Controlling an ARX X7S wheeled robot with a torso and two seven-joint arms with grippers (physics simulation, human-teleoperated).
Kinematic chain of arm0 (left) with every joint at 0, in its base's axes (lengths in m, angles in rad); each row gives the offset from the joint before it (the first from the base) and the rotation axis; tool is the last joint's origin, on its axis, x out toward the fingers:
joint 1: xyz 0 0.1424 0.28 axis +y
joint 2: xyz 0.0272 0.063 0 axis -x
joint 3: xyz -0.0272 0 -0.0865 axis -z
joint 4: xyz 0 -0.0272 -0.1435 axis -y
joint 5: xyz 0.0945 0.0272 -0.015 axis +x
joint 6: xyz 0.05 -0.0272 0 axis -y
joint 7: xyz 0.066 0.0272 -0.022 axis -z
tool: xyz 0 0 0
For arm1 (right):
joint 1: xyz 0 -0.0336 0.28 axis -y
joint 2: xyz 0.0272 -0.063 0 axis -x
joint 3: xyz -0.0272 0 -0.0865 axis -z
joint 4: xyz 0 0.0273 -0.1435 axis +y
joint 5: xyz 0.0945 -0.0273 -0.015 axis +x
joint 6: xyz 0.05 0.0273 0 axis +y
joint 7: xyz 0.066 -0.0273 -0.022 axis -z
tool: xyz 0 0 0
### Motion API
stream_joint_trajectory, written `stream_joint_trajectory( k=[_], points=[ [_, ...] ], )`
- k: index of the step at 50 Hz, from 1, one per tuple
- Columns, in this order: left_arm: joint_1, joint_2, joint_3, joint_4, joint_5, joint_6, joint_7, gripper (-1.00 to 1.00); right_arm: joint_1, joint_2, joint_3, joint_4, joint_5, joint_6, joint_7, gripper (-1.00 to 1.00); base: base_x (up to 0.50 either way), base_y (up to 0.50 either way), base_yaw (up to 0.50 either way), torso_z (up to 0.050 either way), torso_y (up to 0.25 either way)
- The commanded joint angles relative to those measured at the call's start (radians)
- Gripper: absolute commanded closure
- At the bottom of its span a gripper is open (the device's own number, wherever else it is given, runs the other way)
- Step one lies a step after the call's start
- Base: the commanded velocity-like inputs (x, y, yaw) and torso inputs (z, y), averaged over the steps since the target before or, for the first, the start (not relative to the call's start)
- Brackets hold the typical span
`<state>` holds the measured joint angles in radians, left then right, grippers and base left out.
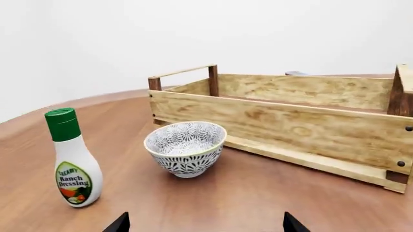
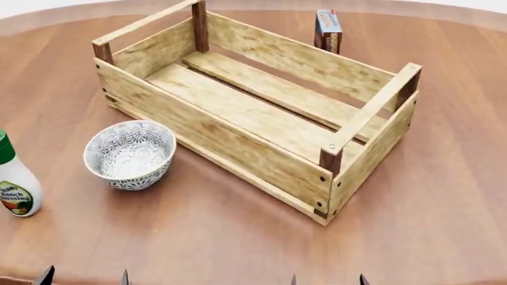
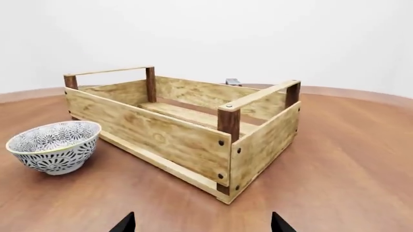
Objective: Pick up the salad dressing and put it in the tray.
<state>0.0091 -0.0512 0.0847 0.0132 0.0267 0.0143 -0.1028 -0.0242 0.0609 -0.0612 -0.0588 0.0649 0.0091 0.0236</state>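
Observation:
The salad dressing [image 1: 75, 159] is a small white bottle with a green ribbed cap and a ranch label. It stands upright at the table's left edge [image 2: 14, 184]. The tray [image 2: 253, 113] is a light-wood slatted crate with dark corner posts, empty, lying diagonally across the middle [image 1: 290, 125] [image 3: 187, 125]. My left gripper [image 1: 205, 226] is open, low over the table, with the bottle ahead and off to one side. My right gripper [image 3: 202, 224] is open too, facing the crate's near corner. Only black fingertips [image 2: 47, 276] of both show at the head view's bottom edge.
A white patterned bowl [image 2: 130, 154] sits between the bottle and the crate [image 1: 185, 147] [image 3: 54, 146]. A blue-and-brown box [image 2: 328, 29] stands behind the crate's far side. The round wooden table [image 2: 443, 178] stretches to the right.

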Motion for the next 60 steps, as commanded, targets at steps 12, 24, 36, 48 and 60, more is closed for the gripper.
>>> stream_joint_trajectory(
  k=[12, 24, 36, 48, 60],
  points=[
    [0.003, -0.036, 0.049, 0.008, -0.008, 0.000, -0.041, -1.00, -0.008, 0.031, -0.035, -0.016, 0.035, -0.001, 0.025, -1.00, 0.00, 0.50, 0.00, 0.000, 0.000],
    [-0.007, -0.050, 0.072, -0.010, -0.019, -0.005, -0.050, -1.00, -0.003, 0.052, -0.074, -0.015, 0.012, 0.014, 0.046, -1.00, 0.00, 0.33, 0.00, 0.000, 0.000],
    [-0.042, -0.072, 0.048, 0.147, -0.068, -0.208, -0.061, -1.00, 0.028, 0.069, -0.057, -0.122, 0.008, 0.119, 0.100, -1.00, 0.07, 0.00, 0.00, 0.000, 0.000],
    [-0.107, -0.136, 0.031, 0.517, -0.108, -0.495, -0.020, -1.00, 0.135, 0.111, 0.007, -0.446, 0.082, 0.443, 0.126, -1.00, 0.50, 0.00, 0.00, 0.000, 0.000],
    [-0.115, -0.138, 0.008, 0.550, -0.139, -0.492, -0.028, -1.00, 0.166, 0.130, 0.025, -0.498, 0.116, 0.501, 0.131, -1.00, 0.50, 0.00, 0.00, 0.000, 0.000]
  ],
)
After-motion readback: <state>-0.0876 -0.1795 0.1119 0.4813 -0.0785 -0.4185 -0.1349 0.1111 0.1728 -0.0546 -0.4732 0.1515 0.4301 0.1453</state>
